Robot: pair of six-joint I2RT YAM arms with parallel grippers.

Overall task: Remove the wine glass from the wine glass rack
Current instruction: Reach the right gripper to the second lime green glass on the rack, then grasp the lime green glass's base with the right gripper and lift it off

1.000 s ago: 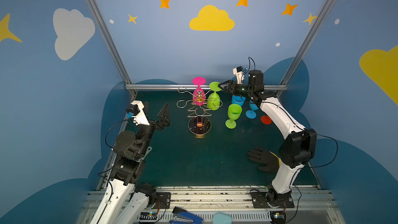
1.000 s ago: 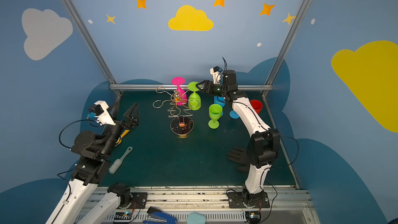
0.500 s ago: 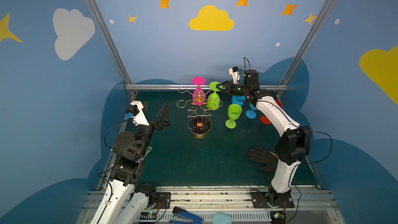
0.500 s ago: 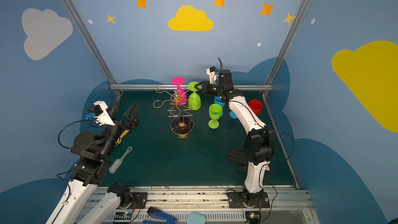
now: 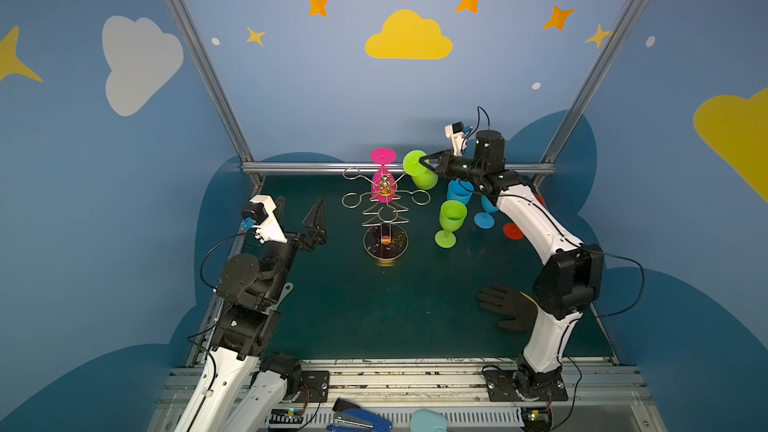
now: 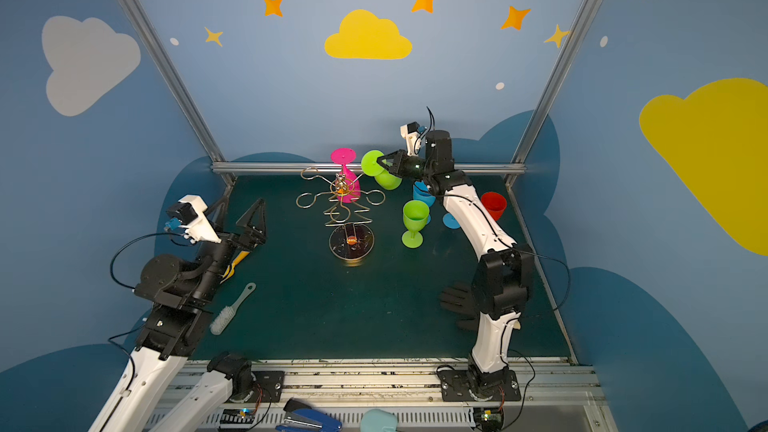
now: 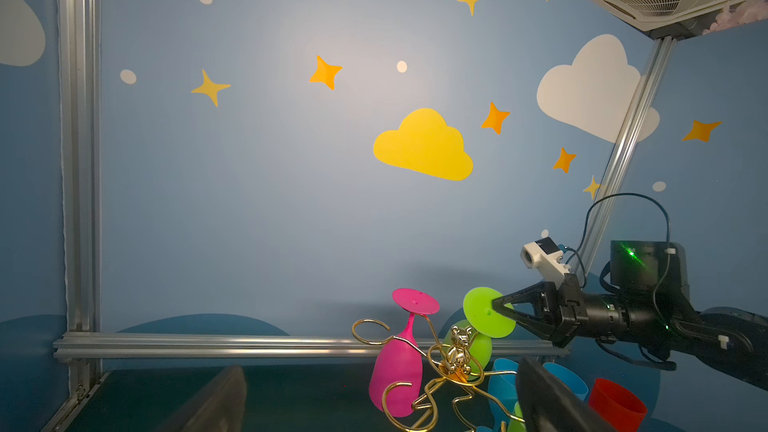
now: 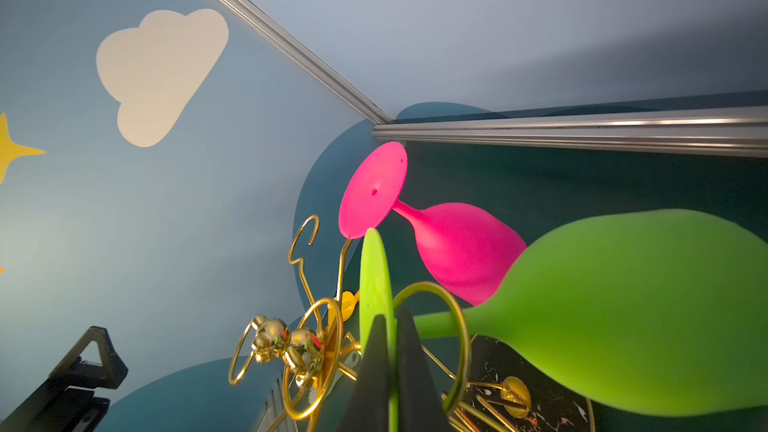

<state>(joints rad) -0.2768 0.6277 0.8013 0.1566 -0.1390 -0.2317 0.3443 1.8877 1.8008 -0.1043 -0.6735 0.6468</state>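
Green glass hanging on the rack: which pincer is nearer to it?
Right. The right pincer is shut on the foot disc of the hanging green glass; the left pincer stands open, far off on the other side of the rack, touching nothing.

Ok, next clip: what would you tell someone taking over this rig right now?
Right gripper: shut on the foot disc of the hanging green wine glass.
Left gripper: open, empty, off to the left of the wine glass rack.
Things: the green glass's stem sits in a rack loop, bowl tilted. The pink wine glass hangs upside down beside it. More glasses stand on the table right of the rack.
Done: grasp made.
Left: slide the stem out of the loop, probably away from the post, then carry the glass clear.
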